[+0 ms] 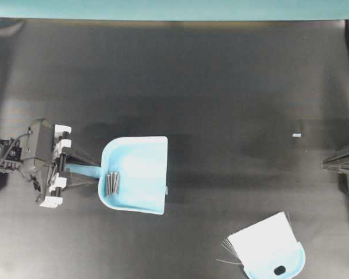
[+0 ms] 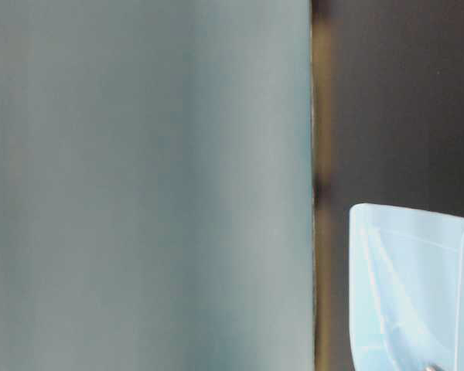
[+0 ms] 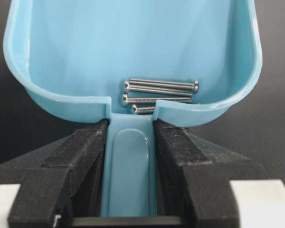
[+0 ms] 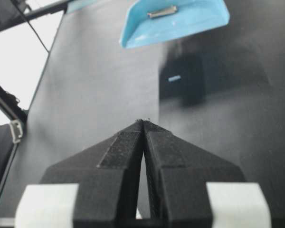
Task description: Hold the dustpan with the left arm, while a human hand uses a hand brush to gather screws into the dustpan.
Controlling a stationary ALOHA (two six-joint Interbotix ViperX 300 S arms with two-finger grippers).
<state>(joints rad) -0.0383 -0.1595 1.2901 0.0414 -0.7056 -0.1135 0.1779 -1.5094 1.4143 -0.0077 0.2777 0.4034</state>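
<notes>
Black foam pads of the left gripper fill the bottom of the left wrist view, pressed on both sides of the thin handle of the dustpan, so this gripper is clamped on it. Light and rigid is how the pan looks, made of smooth plastic which may slip; I judge the narrow handle is the right place to hold, and the pads already sit there, just behind the back wall.

Inside the pan, the screws lie together against the back wall, near the handle. From above, the pan is held over the black table, left of the middle, its straight wide edge turned away from the gripper.

Further off, the hand brush lies on the table, well apart from the pan. No human hand is visible. Right gripper has its fingers together, holding nothing.
</notes>
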